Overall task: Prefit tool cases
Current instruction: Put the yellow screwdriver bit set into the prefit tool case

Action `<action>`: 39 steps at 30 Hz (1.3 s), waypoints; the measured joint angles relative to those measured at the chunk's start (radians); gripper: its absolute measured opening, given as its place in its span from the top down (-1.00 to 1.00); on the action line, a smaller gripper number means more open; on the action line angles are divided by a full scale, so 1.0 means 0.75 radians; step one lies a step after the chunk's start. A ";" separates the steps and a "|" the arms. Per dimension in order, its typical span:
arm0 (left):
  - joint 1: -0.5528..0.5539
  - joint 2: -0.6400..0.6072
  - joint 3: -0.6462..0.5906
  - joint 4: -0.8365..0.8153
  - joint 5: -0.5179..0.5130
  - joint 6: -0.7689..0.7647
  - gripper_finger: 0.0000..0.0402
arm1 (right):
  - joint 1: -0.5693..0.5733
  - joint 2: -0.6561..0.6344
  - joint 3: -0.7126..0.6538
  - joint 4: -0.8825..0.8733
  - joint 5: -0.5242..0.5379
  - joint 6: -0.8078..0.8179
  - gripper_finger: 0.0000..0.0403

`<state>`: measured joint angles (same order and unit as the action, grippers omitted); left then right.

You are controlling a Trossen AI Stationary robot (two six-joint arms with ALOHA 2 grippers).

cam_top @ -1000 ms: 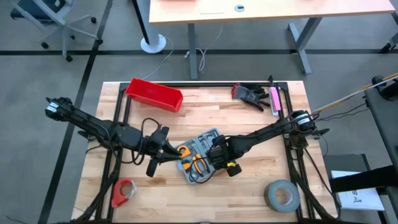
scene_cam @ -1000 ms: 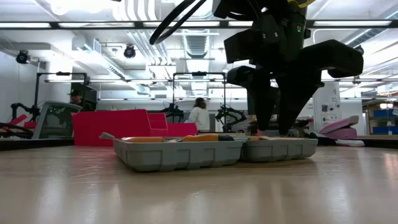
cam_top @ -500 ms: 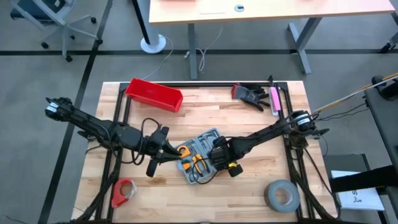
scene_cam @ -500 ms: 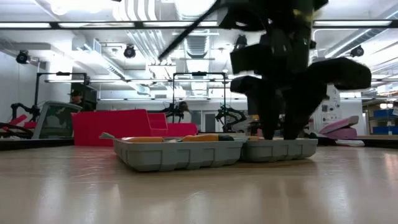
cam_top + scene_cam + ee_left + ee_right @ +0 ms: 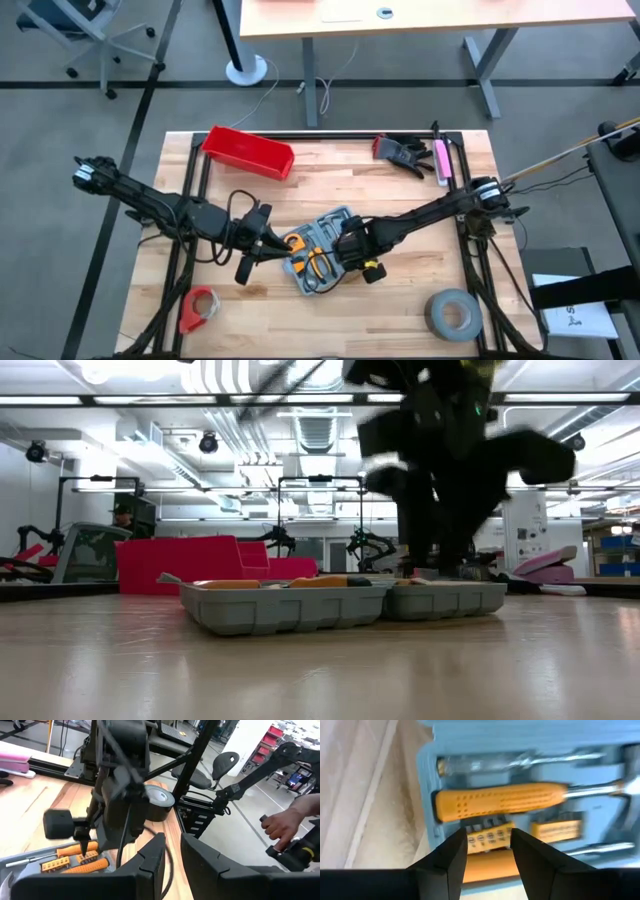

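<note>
1. Two hands share this job, and we judge the step in hand to be seating the small tools into their moulded recesses. The right hand (image 5: pixel 487 847) hangs directly over the open tool case (image 5: pixel 318 252), its fingers (image 5: pixel 447 862) set moderately apart with nothing between them, straddling an orange bit holder (image 5: pixel 490 836) just below the orange-handled screwdriver (image 5: pixel 500 800).
2. To do it well, we would come straight down, keep the fingers square to the recess, and press only where the piece sits proud, so that the neighbouring tools stay put.
3. The left hand (image 5: pixel 262 243) waits at about 9 o'clock of the case, just beside its edge, its fingers (image 5: pixel 150 865) nearly together and holding nothing.
4. The case lies open and flat near the middle of the surface (image 5: pixel 400 300), both halves side by side. It is grey-blue, with grey recesses holding orange-handled tools and metal shafts.
5. Farther off, the red bin (image 5: pixel 248 152) sits at 11 o'clock of the case and the grey tape roll (image 5: pixel 452 315) at 4 o'clock, both well apart from it.
</note>
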<state>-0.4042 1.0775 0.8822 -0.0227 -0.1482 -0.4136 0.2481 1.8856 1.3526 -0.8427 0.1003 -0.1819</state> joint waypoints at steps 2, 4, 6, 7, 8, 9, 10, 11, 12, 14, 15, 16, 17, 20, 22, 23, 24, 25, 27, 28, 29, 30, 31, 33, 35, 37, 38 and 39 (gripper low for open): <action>-0.001 0.000 0.000 -0.001 0.000 -0.005 0.67 | 0.000 -0.007 0.031 -0.040 0.005 0.000 0.32; -0.001 0.000 0.000 -0.001 0.000 -0.009 0.67 | 0.000 -0.005 0.047 -0.065 0.006 0.000 0.34; -0.002 0.000 0.000 -0.002 0.001 -0.009 0.67 | 0.000 -0.005 0.064 -0.087 0.005 -0.002 0.36; -0.002 0.000 0.000 -0.002 0.001 -0.009 0.67 | 0.000 -0.006 0.075 -0.099 0.006 -0.003 0.36; -0.002 0.000 0.000 -0.002 0.001 -0.009 0.67 | 0.000 -0.006 0.083 -0.113 0.006 -0.003 0.37; -0.002 0.000 0.000 -0.002 0.001 -0.009 0.67 | 0.000 -0.006 0.090 -0.129 0.006 -0.003 0.37; -0.002 0.000 0.000 -0.002 0.001 -0.009 0.67 | 0.000 -0.006 0.095 -0.141 0.006 -0.004 0.38; -0.001 0.000 0.000 -0.001 0.001 -0.009 0.67 | 0.000 -0.006 0.100 -0.147 0.006 -0.004 0.38; -0.001 0.000 0.000 -0.002 0.001 -0.009 0.67 | 0.000 -0.006 0.106 -0.142 0.006 -0.006 0.39; -0.002 0.000 0.000 -0.002 0.001 -0.009 0.67 | 0.000 -0.007 0.109 -0.137 0.007 -0.017 0.39; -0.002 0.000 0.000 -0.002 0.001 -0.009 0.67 | 0.000 -0.007 0.108 -0.142 0.007 -0.019 0.39; -0.002 0.000 0.000 -0.002 0.001 -0.009 0.67 | 0.001 -0.004 0.108 -0.142 0.007 -0.020 0.38; -0.002 0.000 0.000 -0.002 0.001 -0.009 0.67 | 0.000 -0.002 0.107 -0.139 0.007 -0.019 0.38; -0.002 0.000 0.000 -0.002 0.001 -0.009 0.67 | 0.000 0.008 0.088 -0.130 0.007 -0.029 0.38; -0.002 0.000 0.000 -0.002 0.001 -0.009 0.67 | 0.000 0.021 0.057 -0.091 0.007 -0.034 0.40; -0.002 0.000 0.000 -0.002 0.001 -0.009 0.67 | -0.002 0.029 0.029 -0.052 0.006 -0.038 0.41; -0.002 0.000 0.000 -0.002 0.001 -0.009 0.67 | -0.005 0.041 -0.005 -0.005 0.001 -0.046 0.42; -0.002 0.000 0.000 -0.001 0.001 -0.008 0.67 | -0.009 0.053 -0.043 0.044 -0.006 -0.058 0.43; -0.002 0.000 0.000 -0.003 0.001 -0.007 0.67 | -0.021 0.073 -0.103 0.115 -0.023 -0.069 0.44; -0.001 0.000 0.000 -0.001 0.001 -0.008 0.67 | -0.027 0.083 -0.111 0.121 -0.025 -0.066 0.45; -0.002 0.000 0.000 -0.003 0.001 -0.009 0.67 | -0.030 0.089 -0.116 0.128 -0.014 -0.061 0.46; -0.004 0.000 0.001 -0.004 0.001 -0.011 0.67 | -0.033 0.090 -0.118 0.130 -0.008 -0.050 0.47; -0.005 0.000 0.003 -0.003 0.001 -0.016 0.67 | -0.036 0.090 -0.116 0.128 -0.009 -0.031 0.48; -0.007 0.000 0.008 -0.002 0.002 -0.019 0.67 | -0.037 0.072 -0.092 0.093 -0.017 -0.009 0.49; -0.008 -0.001 0.009 0.001 0.002 -0.019 0.67 | -0.037 0.045 -0.065 0.075 -0.024 0.012 0.50; -0.008 -0.001 0.009 0.000 0.002 -0.019 0.67 | -0.037 0.023 -0.042 0.060 -0.034 0.024 0.50; -0.008 -0.001 0.009 -0.003 0.002 -0.019 0.67 | -0.037 0.012 -0.026 0.053 -0.036 0.035 0.49; -0.009 -0.001 0.009 -0.002 0.002 -0.019 0.67 | -0.037 -0.002 -0.008 0.043 -0.034 0.039 0.49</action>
<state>-0.4106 1.0771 0.8890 -0.0242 -0.1467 -0.4282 0.2207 1.8841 1.3470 -0.8106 0.0746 -0.1523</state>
